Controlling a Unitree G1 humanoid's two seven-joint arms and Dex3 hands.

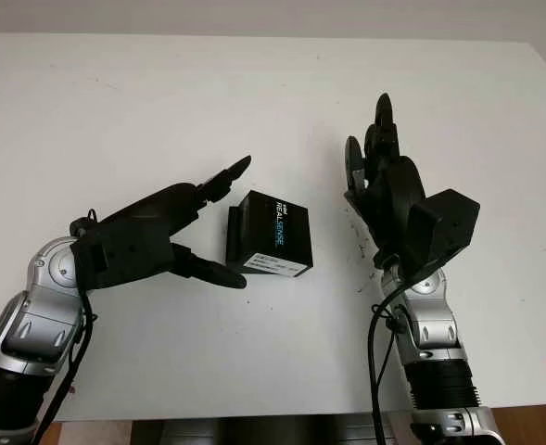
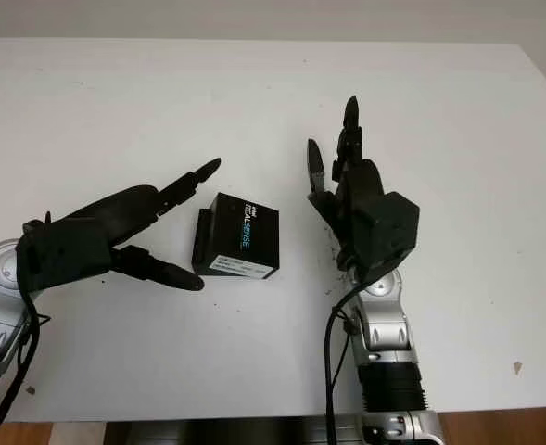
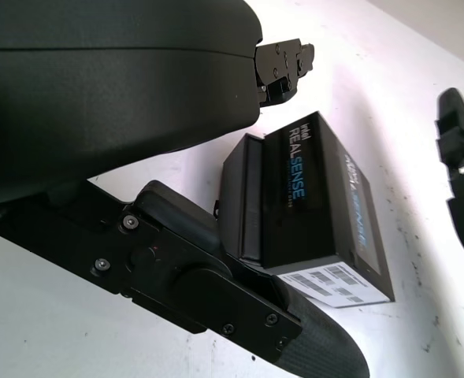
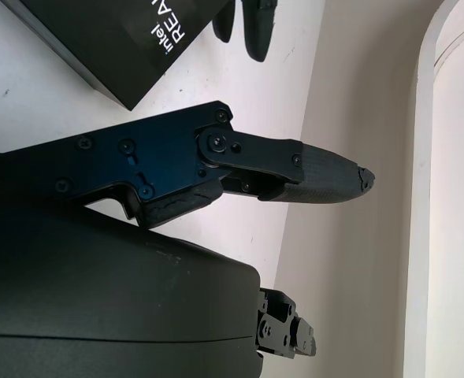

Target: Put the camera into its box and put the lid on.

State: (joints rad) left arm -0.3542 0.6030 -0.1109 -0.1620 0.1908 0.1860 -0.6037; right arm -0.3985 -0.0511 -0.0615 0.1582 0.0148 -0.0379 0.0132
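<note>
A black box (image 1: pixel 271 236) printed REALSENSE lies in the middle of the white table (image 1: pixel 161 111), its lid on, with a white label on its near side. My left hand (image 1: pixel 226 222) is open just left of the box, one finger past its far left corner and the thumb (image 3: pixel 239 307) by its near left corner. Whether the thumb touches the box I cannot tell. My right hand (image 1: pixel 367 130) is open to the right of the box, a short gap away, fingers pointing toward the table's far side. The box (image 4: pixel 129 39) also appears in the right wrist view.
The table's front edge (image 1: pixel 254 415) runs beneath my forearms. Small dark specks (image 1: pixel 358 243) mark the surface beside the right hand. Bare white surface stretches behind the box and to both sides.
</note>
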